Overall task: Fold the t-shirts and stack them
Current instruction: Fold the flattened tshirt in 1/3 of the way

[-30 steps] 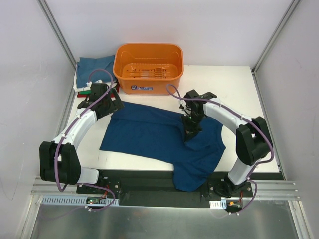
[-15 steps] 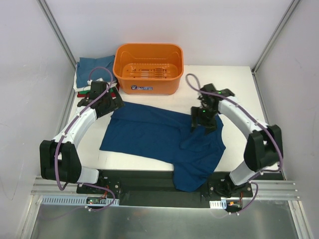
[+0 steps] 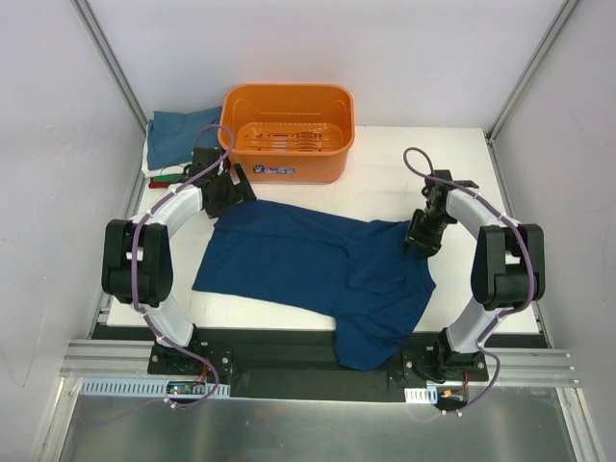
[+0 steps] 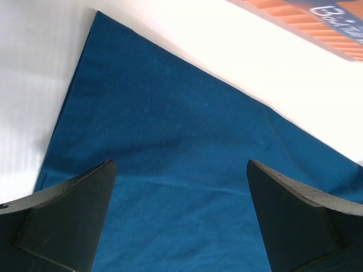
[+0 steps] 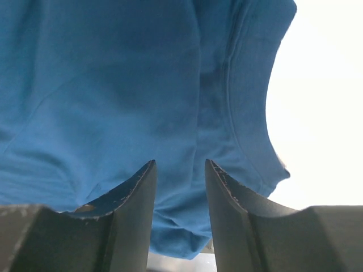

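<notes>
Moved since the earlier frame: R arm is off mid-shirt and now at the shirt's right edge; L arm is a bit farther from its base.

- Navy t-shirt [image 3: 298,260]: spread on table [image 3: 385,173], creased near the middle, one end drooping over the near edge.
- Right gripper [image 3: 423,236]: over the shirt's right edge, beside a curved hem [image 5: 238,102]. Jaws stand at a narrow gap, and I see nothing pinched.
- Left gripper [image 3: 234,195]: jaws fully spread, just above the shirt's far-left corner, no cloth between them.
- Folded teal t-shirt [image 3: 178,130]: far-left, beside orange basket [image 3: 327,164].

Step in hand, my read: regrip both far edges for the fold.

How to do it well:
- L drops straight onto the corner and takes a single layer.
- R needs a wider gap before descending, then bites at the hem, not the loose belly.
- Lift both together and keep tension even.
- Pull the drooping end onto the table first, else it drags the fold askew.
</notes>
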`<state>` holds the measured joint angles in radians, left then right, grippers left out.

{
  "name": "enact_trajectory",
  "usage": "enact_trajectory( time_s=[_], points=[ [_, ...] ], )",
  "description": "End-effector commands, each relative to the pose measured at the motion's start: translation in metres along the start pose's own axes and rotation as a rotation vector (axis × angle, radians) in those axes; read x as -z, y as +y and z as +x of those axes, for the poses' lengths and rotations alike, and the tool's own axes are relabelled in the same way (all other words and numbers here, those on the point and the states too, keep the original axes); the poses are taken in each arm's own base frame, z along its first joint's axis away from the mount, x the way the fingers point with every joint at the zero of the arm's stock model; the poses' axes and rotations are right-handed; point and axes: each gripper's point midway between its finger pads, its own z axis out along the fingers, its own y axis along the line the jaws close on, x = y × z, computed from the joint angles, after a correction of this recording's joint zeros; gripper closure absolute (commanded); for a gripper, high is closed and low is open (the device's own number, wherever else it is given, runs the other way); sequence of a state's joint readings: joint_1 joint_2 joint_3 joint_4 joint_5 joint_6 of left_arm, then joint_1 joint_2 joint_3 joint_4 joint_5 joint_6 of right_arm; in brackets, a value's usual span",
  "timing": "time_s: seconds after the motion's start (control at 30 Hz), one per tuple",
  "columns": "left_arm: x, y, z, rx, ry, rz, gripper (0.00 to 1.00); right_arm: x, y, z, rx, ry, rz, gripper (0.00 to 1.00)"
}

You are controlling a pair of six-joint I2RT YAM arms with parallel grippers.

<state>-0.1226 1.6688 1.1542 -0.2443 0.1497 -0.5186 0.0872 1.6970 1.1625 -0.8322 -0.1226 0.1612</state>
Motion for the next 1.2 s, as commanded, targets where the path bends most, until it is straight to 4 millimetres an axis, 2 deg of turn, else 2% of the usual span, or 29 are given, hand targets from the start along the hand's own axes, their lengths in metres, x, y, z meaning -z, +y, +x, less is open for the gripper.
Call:
enact_trajectory(
  time_s=[0.0, 0.07, 0.17, 0.27, 0.47, 0.5, 0.6, 0.63, 0.87, 1.0, 1.17],
  points=[
    [-0.015, -0.011, -0.012, 0.022, 0.0, 0.047, 0.01, -0.009, -0.002, -0.006, -0.025, 0.014, 0.018, 0.58],
    [-0.025, -0.007, -0.009, 0.025, 0.013, 0.037, 0.01, -0.015, -0.004, -0.001, -0.027, 0.027, 0.02, 0.57],
    [-0.037, -0.002, -0.006, 0.025, 0.026, 0.023, 0.01, -0.022, -0.001, -0.004, -0.029, 0.025, 0.002, 0.59],
    [-0.046, 0.003, -0.004, 0.027, 0.034, 0.007, 0.01, -0.028, 0.002, -0.008, -0.035, 0.032, -0.009, 0.64],
    [-0.054, 0.019, -0.005, 0.036, 0.027, -0.045, 0.01, -0.036, -0.005, -0.013, -0.048, 0.037, 0.018, 0.75],
    [-0.055, 0.02, -0.005, 0.039, 0.026, -0.046, 0.01, -0.036, -0.006, -0.013, -0.053, 0.04, 0.015, 0.83],
    [-0.057, 0.025, -0.006, 0.047, 0.025, -0.054, 0.01, -0.033, -0.007, -0.016, -0.056, 0.02, 0.017, 0.97],
    [-0.056, 0.026, -0.006, 0.05, 0.026, -0.057, 0.01, -0.031, -0.008, -0.017, -0.058, 0.013, 0.024, 0.99],
    [-0.057, 0.043, -0.003, 0.074, 0.028, -0.101, 0.01, -0.008, -0.03, -0.008, -0.042, 0.024, 0.142, 0.99],
    [-0.056, 0.052, 0.001, 0.083, 0.03, -0.121, 0.01, 0.006, -0.055, -0.008, -0.037, 0.005, 0.274, 0.96],
    [-0.057, 0.055, 0.006, 0.091, 0.043, -0.129, 0.01, 0.003, -0.062, -0.007, -0.036, 0.021, 0.298, 0.95]
  ],
)
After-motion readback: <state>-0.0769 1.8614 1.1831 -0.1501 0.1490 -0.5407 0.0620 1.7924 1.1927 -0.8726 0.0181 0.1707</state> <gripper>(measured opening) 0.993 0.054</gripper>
